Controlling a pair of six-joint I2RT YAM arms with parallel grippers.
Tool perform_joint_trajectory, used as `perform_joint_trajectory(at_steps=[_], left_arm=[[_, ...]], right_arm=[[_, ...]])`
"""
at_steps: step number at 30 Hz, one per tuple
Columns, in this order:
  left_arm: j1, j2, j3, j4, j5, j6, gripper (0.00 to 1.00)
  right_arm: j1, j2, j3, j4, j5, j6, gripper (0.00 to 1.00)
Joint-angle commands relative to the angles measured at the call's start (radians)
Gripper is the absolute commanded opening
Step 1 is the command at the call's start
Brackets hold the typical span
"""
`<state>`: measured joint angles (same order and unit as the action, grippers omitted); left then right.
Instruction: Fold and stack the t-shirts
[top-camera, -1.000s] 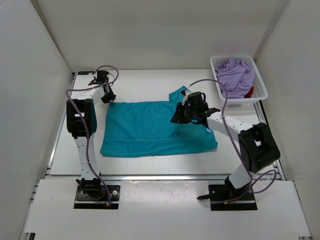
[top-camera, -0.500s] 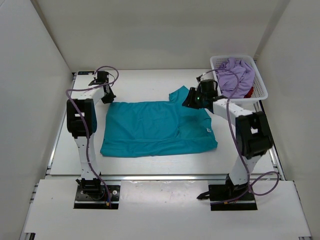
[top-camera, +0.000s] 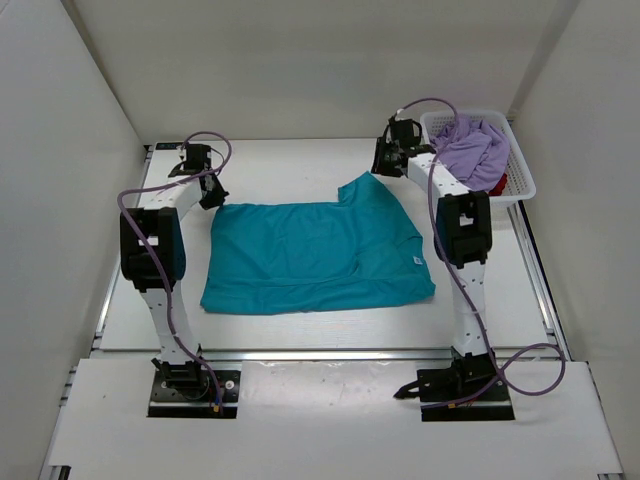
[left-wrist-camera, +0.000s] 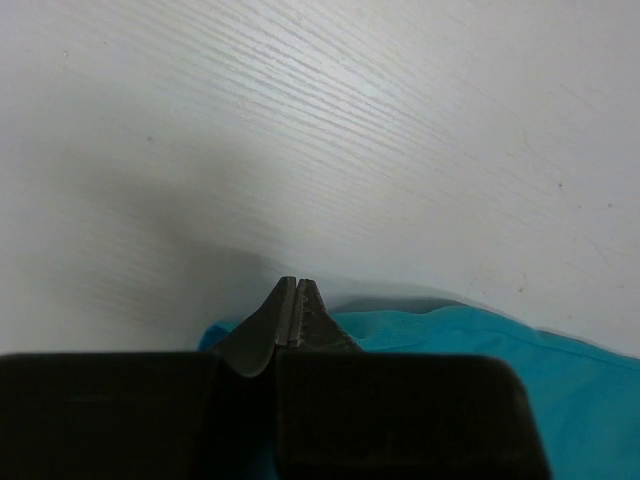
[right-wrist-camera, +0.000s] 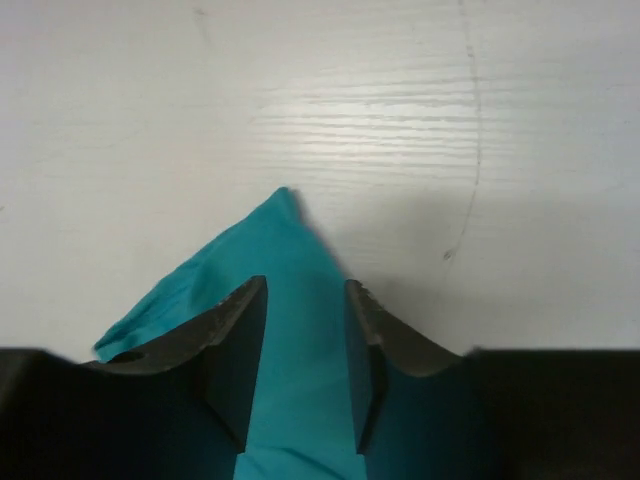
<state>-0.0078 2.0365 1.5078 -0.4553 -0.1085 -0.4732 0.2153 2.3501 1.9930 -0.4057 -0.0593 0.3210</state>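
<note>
A white desk (top-camera: 300, 165) filled the scene, walled in by plain white panels. A teal shirt (top-camera: 310, 255) lay spread flat across the middle of the desk, its body running left to right, with one sleeve pointing up toward the far right. A white mesh basket (top-camera: 527, 186) sat at the far right corner of the desk, apart from the teal shirt. A lavender shirt (top-camera: 470, 148) was heaped loosely inside it, filling most of it. A red shirt (top-camera: 499, 184) showed only as a small patch at the basket's near side, under the lavender one. The right gripper (top-camera: 383, 163) hovered low over the tip of the teal sleeve, just left of the basket. Its wrist view showed the jaws released and apart, with the pointed sleeve end lying between them. The left gripper (top-camera: 211, 196) sat at the far left corner of the teal shirt. Its jaws were clenched tight together, tips just past the cloth's edge; whether any cloth was pinched could not be told.
</note>
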Motion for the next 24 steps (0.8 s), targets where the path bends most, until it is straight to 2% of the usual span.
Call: perform_joint_trajectory(at_steps=[1, 4, 5, 9, 14, 18, 20, 23, 24], left_arm=[[0.008, -0.085, -0.024, 0.046, 0.027, -0.016, 0.00], [0.008, -0.094, -0.028, 0.049, 0.030, -0.008, 0.00], [0.008, -0.094, -0.031, 0.043, 0.032, -0.008, 0.00], [0.003, -0.091, -0.028, 0.047, 0.030, -0.005, 0.00], [0.005, -0.093, -0.038, 0.063, 0.037, -0.005, 0.00], [0.003, -0.096, -0.041, 0.064, 0.035, -0.005, 0.00], [0.003, -0.099, -0.043, 0.069, 0.038, -0.001, 0.00], [0.008, -0.116, -0.064, 0.086, 0.058, -0.013, 0.00], [0.008, -0.119, -0.076, 0.086, 0.066, -0.016, 0.00]], right_arm=[[0.021, 0.150, 0.268, -0.206, 0.059, -0.074, 0.36], [0.010, 0.344, 0.627, -0.347, 0.033, -0.080, 0.39], [0.010, 0.366, 0.670, -0.381, 0.023, -0.079, 0.39], [0.006, 0.353, 0.567, -0.326, -0.010, -0.077, 0.40], [0.021, 0.371, 0.606, -0.341, -0.019, -0.079, 0.34], [0.019, 0.367, 0.619, -0.329, -0.037, -0.071, 0.20], [0.018, 0.362, 0.635, -0.323, -0.042, -0.060, 0.09], [0.019, 0.341, 0.653, -0.320, -0.053, -0.057, 0.00], [0.019, 0.325, 0.661, -0.323, -0.060, -0.063, 0.00]])
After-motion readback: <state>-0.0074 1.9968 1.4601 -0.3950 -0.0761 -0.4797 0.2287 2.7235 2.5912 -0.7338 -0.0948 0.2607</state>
